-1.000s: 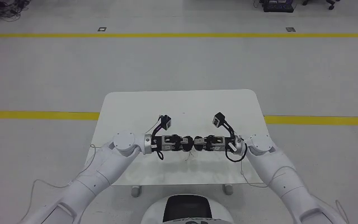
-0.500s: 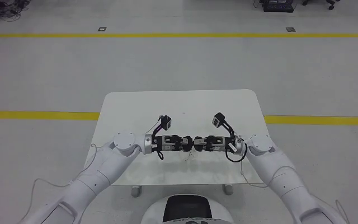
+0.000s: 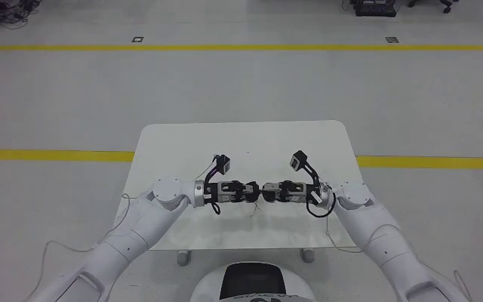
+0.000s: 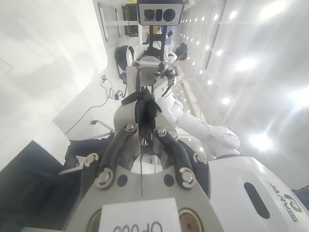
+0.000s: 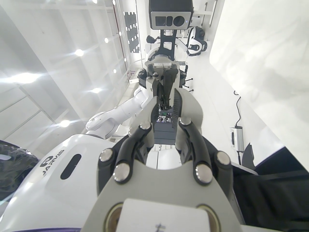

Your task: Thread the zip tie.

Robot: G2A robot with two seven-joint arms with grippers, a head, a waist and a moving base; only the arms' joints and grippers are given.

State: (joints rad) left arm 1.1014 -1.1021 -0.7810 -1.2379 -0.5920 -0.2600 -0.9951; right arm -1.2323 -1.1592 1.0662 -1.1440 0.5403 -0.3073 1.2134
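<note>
Table (image 3: pixel 241 140) as landmark: above its near half, left gripper (image 4: pixel 144 108) is pinched shut on the thin black zip tie (image 4: pixel 141 170), tail trailing wristward — right gripper (image 5: pixel 166 100) meets it tip to tip, pads narrowly parted, any hold hidden.

The top view looks steeply down from above the arms, far enough off to take in the whole counter (image 3: pixel 241 136), both forearms and the floor beyond. The left wrist view sits close behind the left end effector (image 4: pixel 144 112) and looks along it, straight at the right arm's wrist camera (image 4: pixel 159 7). The right wrist view sits just as close behind the right end effector (image 5: pixel 165 107), facing the opposite way, at the left arm's wrist camera (image 5: pixel 171 16). All three views share the spot above the counter where the two end effectors meet tip to tip.
</note>
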